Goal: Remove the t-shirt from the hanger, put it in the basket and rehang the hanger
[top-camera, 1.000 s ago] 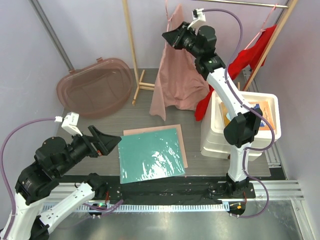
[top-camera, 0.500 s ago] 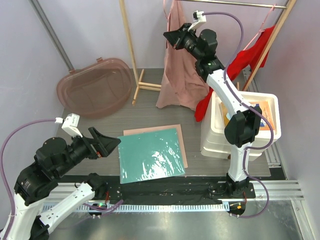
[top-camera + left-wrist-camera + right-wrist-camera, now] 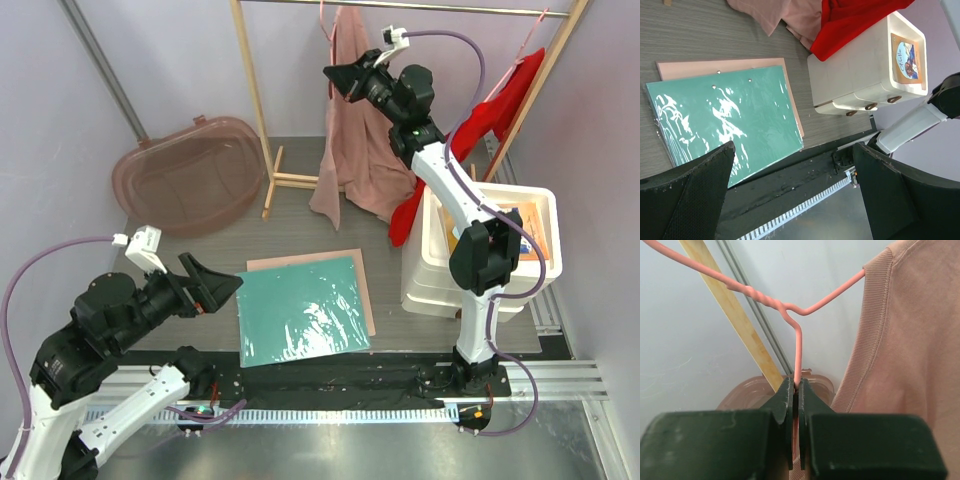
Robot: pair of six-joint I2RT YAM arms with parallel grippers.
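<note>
A dusty-pink t-shirt (image 3: 358, 150) hangs from a pink wire hanger (image 3: 790, 315) near the rail (image 3: 400, 7) at the back. Its collar (image 3: 867, 340) rests on the hanger's right arm in the right wrist view. My right gripper (image 3: 335, 80) is high at the back, shut on the hanger's wire (image 3: 797, 360) just below the twisted neck. My left gripper (image 3: 215, 285) is open and empty, well up at the near left, above the table edge and left of a green mat (image 3: 302, 310).
A red garment (image 3: 478, 130) hangs at the right over a white drawer box (image 3: 490, 250). A brown plastic lid (image 3: 190, 175) lies at back left. A wooden rack post (image 3: 252, 105) stands left of the t-shirt. The green mat lies on a pink board (image 3: 725, 67).
My right gripper has closed on the hanger's wire; the shirt's hem has swung slightly. The left arm has barely moved.
</note>
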